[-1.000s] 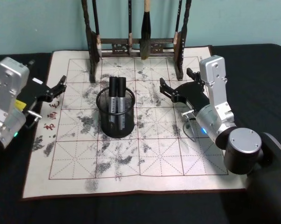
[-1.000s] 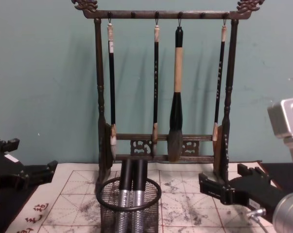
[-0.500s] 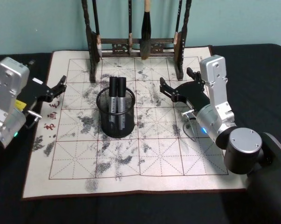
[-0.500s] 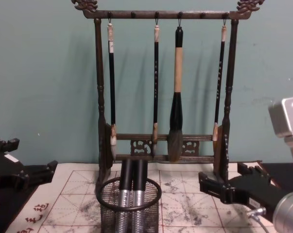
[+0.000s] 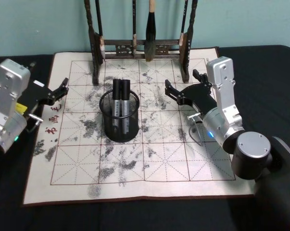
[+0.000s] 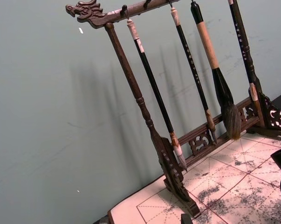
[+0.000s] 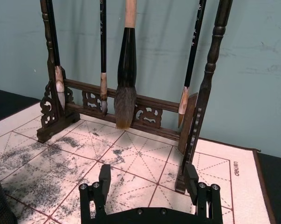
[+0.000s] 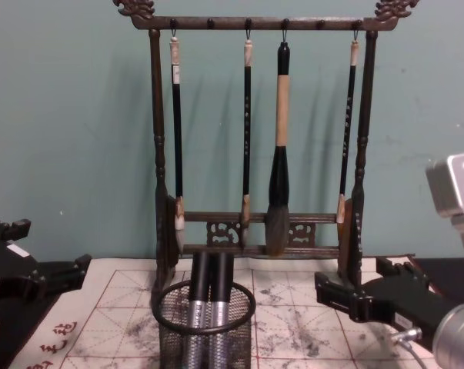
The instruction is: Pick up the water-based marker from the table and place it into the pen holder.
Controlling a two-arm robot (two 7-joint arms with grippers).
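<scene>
Mat (image 7: 233,186) corner reads "deiian"; 2 markers (image 5: 120,103) in pen holder (image 5: 119,130)

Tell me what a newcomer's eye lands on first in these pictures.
First, the tall wooden brush rack at the back of the ink-stained practice mat, with four brushes hanging from its top bar. Next, the black mesh pen holder in the middle of the mat, with two markers standing in it. The left gripper and right gripper sit open and empty on either side of the holder.
</scene>
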